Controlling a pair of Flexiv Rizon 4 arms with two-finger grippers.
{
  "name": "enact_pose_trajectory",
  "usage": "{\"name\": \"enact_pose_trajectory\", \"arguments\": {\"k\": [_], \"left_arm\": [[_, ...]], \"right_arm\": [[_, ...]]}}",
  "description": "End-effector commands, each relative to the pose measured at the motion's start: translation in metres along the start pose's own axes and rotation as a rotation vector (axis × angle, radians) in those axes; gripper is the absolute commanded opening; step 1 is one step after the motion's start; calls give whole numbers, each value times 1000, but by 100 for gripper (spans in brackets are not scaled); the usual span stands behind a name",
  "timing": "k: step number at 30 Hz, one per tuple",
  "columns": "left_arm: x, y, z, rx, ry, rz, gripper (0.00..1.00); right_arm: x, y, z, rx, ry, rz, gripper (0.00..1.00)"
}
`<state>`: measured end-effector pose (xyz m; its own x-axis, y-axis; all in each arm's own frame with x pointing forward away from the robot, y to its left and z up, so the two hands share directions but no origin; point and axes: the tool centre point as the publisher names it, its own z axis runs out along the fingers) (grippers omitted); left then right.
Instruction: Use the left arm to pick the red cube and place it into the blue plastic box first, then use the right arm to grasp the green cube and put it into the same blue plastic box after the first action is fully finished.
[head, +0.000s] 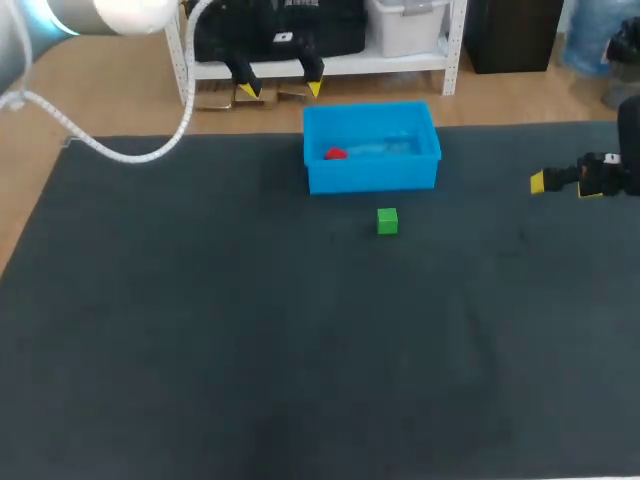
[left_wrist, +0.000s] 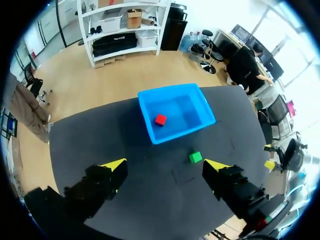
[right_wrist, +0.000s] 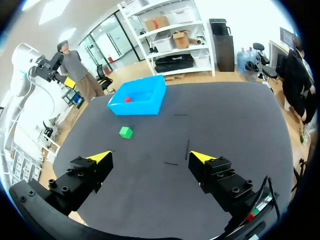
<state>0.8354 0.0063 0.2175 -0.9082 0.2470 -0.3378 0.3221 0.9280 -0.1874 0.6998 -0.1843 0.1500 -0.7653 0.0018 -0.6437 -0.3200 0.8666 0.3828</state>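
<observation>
The red cube (head: 335, 153) lies inside the blue plastic box (head: 372, 176), near its left end. The green cube (head: 387, 221) sits on the dark mat just in front of the box. My left gripper (head: 281, 90) hangs open and empty high behind the box's left corner. In the left wrist view the box (left_wrist: 173, 134), the red cube (left_wrist: 160, 119) and the green cube (left_wrist: 195, 157) lie far below the open left gripper (left_wrist: 165, 165). My right gripper (head: 562, 186) is open and empty off to the right of the box. From the right wrist, the green cube (right_wrist: 125, 132) lies well ahead of the open right gripper (right_wrist: 150, 156), before the box (right_wrist: 135, 107).
The dark mat (head: 250, 340) covers the table, and nothing else lies on it. A white cable (head: 120, 152) from my left arm hangs over the mat's back left corner.
</observation>
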Motion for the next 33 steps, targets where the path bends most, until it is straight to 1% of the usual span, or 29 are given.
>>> {"name": "enact_pose_trajectory", "arguments": {"k": [1,14,19,33], "left_arm": [[23,4,-7,30,-208,19,100],[52,13,-15,96,-233,82,100],[58,18,-17,119,-237,98,100],[73,36,-20,167,-220,183,100]], "right_arm": [[0,0,0,-1,1,-1,100],[0,0,0,-1,1,-1,100],[0,0,0,-1,1,-1,100],[0,0,0,-1,1,-1,100]]}}
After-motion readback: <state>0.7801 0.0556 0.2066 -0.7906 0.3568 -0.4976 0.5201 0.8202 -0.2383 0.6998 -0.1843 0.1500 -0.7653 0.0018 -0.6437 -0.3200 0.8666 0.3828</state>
